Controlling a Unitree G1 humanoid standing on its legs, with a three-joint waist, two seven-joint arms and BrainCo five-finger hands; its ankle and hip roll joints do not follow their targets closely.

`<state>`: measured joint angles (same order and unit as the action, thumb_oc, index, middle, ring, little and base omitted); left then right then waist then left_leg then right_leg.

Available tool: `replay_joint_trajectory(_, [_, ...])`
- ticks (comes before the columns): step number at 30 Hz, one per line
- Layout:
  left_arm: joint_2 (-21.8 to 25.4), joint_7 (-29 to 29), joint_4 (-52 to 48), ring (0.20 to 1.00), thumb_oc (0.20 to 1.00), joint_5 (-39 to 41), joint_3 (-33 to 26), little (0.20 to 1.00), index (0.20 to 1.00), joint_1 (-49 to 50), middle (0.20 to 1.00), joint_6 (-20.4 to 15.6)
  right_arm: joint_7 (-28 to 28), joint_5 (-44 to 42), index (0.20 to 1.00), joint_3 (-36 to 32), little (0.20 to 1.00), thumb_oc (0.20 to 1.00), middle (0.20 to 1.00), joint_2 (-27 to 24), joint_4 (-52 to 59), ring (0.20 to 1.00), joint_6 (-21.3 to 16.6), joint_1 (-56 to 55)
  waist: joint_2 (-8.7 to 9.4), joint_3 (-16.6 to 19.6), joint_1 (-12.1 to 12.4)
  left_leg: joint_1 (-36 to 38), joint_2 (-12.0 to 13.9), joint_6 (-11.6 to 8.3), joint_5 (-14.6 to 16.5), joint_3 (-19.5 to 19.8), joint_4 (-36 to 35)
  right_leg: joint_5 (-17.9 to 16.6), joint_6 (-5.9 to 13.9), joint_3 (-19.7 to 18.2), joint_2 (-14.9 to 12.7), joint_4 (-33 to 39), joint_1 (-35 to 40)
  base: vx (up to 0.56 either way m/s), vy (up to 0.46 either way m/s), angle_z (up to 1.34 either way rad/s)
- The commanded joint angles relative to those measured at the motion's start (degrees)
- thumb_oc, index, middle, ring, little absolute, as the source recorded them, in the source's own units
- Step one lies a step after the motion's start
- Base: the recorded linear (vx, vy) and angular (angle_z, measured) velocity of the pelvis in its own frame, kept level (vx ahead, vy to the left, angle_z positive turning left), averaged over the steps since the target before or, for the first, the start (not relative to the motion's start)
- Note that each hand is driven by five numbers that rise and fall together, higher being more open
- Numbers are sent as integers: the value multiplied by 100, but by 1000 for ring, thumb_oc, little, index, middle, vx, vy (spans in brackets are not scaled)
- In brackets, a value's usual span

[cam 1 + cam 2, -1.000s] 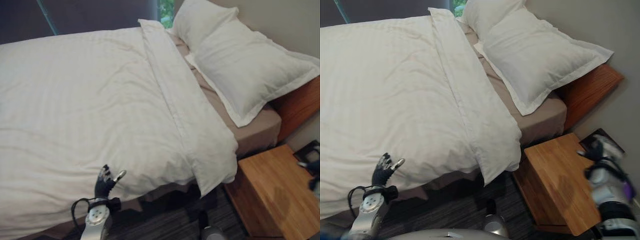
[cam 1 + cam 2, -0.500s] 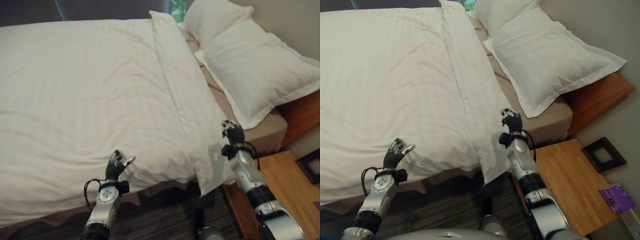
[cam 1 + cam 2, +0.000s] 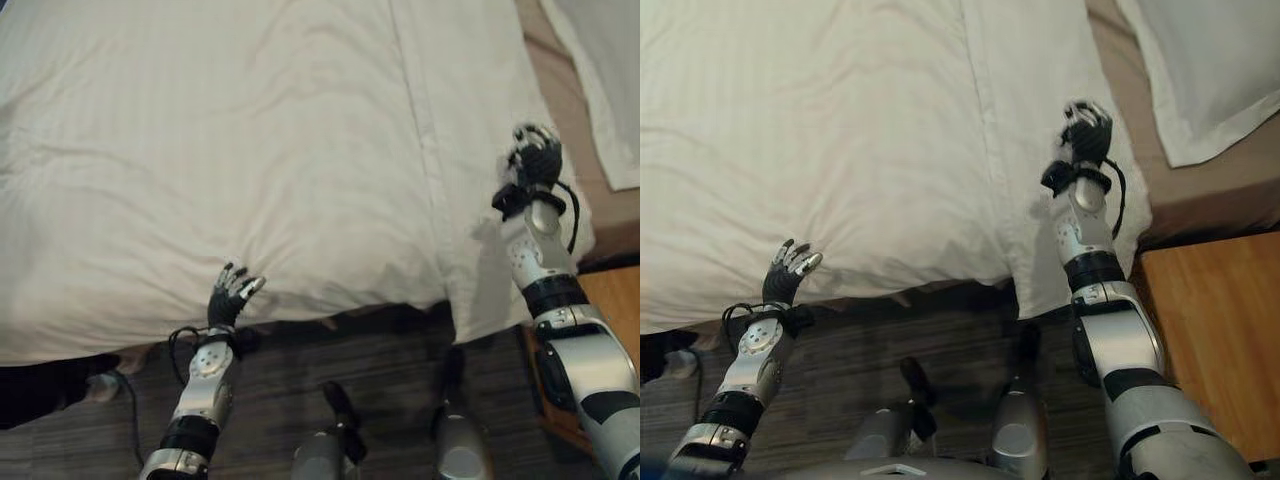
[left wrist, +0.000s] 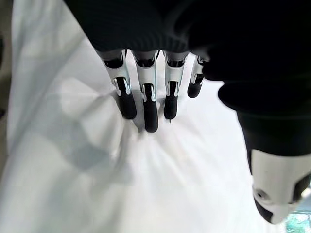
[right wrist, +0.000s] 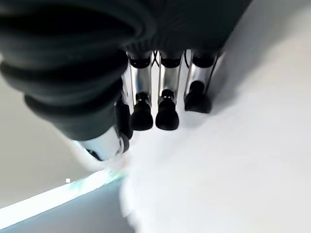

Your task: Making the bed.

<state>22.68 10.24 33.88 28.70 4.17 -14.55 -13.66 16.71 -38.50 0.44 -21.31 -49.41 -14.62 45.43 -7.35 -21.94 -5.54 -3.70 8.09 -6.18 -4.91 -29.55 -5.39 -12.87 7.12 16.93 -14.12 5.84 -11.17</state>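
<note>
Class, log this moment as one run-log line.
left robot hand: open, at duvet edge | right robot hand: nearly closed, on duvet corner

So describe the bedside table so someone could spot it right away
Start at the bed's white duvet. Follow its near edge past the right hand to the floor beside the bed. The bedside table stands there, the one orange-brown wooden surface among white and beige bedding.

R hand (image 5: 160, 104) fingers curled, dark tips touching white duvet (image 5: 233, 165).
</note>
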Motion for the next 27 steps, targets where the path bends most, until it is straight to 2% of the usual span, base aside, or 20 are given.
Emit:
replay_joint_trajectory(1, [29,87,425,1000,1000,12,59,1000,1000,-401,1000,-279,-7,-600,200,-453,200,200,200,323,-649,200,27,-153,-17,247,-248,316,-82,-143,383,-28,39,387,594,-276,-433,-89,70,29,41,1])
replay_joint_trajectory(2, [-119,80,474,1000,1000,16,-1,1000,1000,-343,1000,-255,-71,-747,200,-676,200,200,200,521,-794,200,41,-599,-11,239,-336,353,-89,-135,418,-45,39,382,602,-288,-430,-90,80,81,61,-3])
replay_joint_trajectory(3, [-304,37,539,1000,1000,42,-107,1000,1000,-79,1000,-213,-172,-833,200,-927,200,200,200,717,-873,200,91,-1330,77,354,-445,429,-110,-103,494,-74,39,389,613,-295,-422,-86,116,63,47,-10])
replay_joint_trajectory(4, [-306,34,531,1000,1000,39,-98,1000,1000,-42,1000,-211,-175,-829,200,-923,200,200,200,726,-852,200,91,-1381,80,384,-443,434,-115,-100,499,-75,39,392,616,-296,-426,-85,121,86,31,-7])
replay_joint_trajectory(6, [-426,-5,546,1000,1000,50,-222,1000,1000,192,1000,-152,-251,-765,200,-1173,200,200,200,876,-842,200,160,-2206,201,538,-579,511,-131,-64,568,-115,39,404,620,-305,-398,-84,137,67,29,-12])
replay_joint_trajectory(9, [-529,-80,516,1000,1000,138,-462,1000,1000,348,1000,-32,-384,-492,200,-1595,200,200,200,834,-1029,200,436,-3321,458,763,-835,628,-114,-19,643,-180,39,453,612,-321,-301,-84,178,80,35,-12])
replay_joint_trajectory(10, [-533,-66,439,1000,1000,186,-553,1000,1000,424,1000,38,-391,-294,200,-1731,200,200,200,837,-1069,200,547,-3867,606,902,-944,701,-100,14,683,-193,39,492,592,-388,-220,-84,207,81,18,-12])
replay_joint_trajectory(11, [-533,-63,424,1000,1000,185,-546,1000,1000,454,1000,47,-390,-283,200,-1730,200,200,200,844,-1053,200,554,-3900,610,923,-935,707,-101,13,686,-201,39,495,591,-396,-219,-84,208,65,16,-14])
replay_joint_trajectory(12, [-529,-47,371,1000,1000,207,-620,1000,1000,506,1000,52,-380,-163,200,-1812,200,200,200,800,-1086,200,605,-4137,692,979,-982,741,-85,23,694,-201,39,505,584,-429,-172,-84,213,35,6,-25])
replay_joint_trajectory(14, [-522,-6,266,1000,1000,163,-764,1000,1000,644,1000,113,-410,195,200,-1854,200,200,200,649,-1066,200,757,-4586,937,1147,-1051,867,-32,22,722,-212,39,534,559,-493,-62,-84,309,39,-2,-57])
replay_joint_trajectory(15, [-523,-3,257,1000,1000,159,-765,1000,1000,661,1000,118,-411,199,244,-1849,244,244,244,652,-1056,244,762,-4602,941,1151,-1051,877,-32,20,722,-215,39,536,558,-496,-62,-84,317,15,-3,-53])
replay_joint_trajectory(16, [-523,-2,254,1000,1000,158,-765,1000,1000,665,1000,119,-410,200,570,-1848,570,570,570,653,-1053,570,763,-4605,942,1151,-1051,879,-32,19,722,-216,39,537,558,-497,-62,-84,320,-11,-1,-27])
replay_joint_trajectory(17, [-560,77,149,1000,1000,15,-757,1000,1000,689,1000,128,-434,792,1000,-1506,1000,1000,1000,506,-438,1000,826,-4825,1160,1252,-1107,1002,24,10,730,-194,39,548,543,-515,-4,-84,433,-11,-1,-21])
replay_joint_trajectory(18, [-559,78,146,1000,1000,14,-757,1000,1000,693,1000,129,-431,794,1000,-1505,1000,1000,1000,509,-430,1000,830,-4831,1162,1253,-1108,1003,24,10,730,-193,39,549,543,-514,-5,-84,435,-19,-7,-12])
replay_joint_trajectory(20, [-554,138,-135,1000,1000,-153,-694,1000,1000,642,1000,108,-491,1219,1000,-1171,1000,1000,1000,409,289,1000,802,-4866,1287,1312,-1134,1044,60,1,731,-200,39,556,537,-529,27,-84,486,-15,-2,3])
replay_joint_trajectory(22, [-506,206,-883,1000,1000,-425,-596,1000,1000,634,1000,76,-522,1816,1000,-812,1000,1000,1000,279,1337,1000,747,-4893,1416,1402,-1115,1101,88,-17,727,-220,39,621,527,-533,51,-84,601,-25,5,6])
replay_joint_trajectory(24, [-508,214,-910,1000,1000,-434,-600,1000,1000,657,1000,92,-511,1829,1000,-810,1000,1000,1000,288,1369,1000,766,-4915,1420,1404,-1120,1108,88,-18,727,-218,39,624,527,-530,50,-84,610,-14,12,9])
replay_joint_trajectory(27, [-167,183,-1949,1000,1000,-1374,-635,1000,1000,856,1000,86,-623,2764,1000,-449,1000,1000,1000,-171,2946,1000,622,-4745,1493,1486,-993,1174,113,-24,719,-247,39,626,531,-456,12,-84,710,-10,32,19])
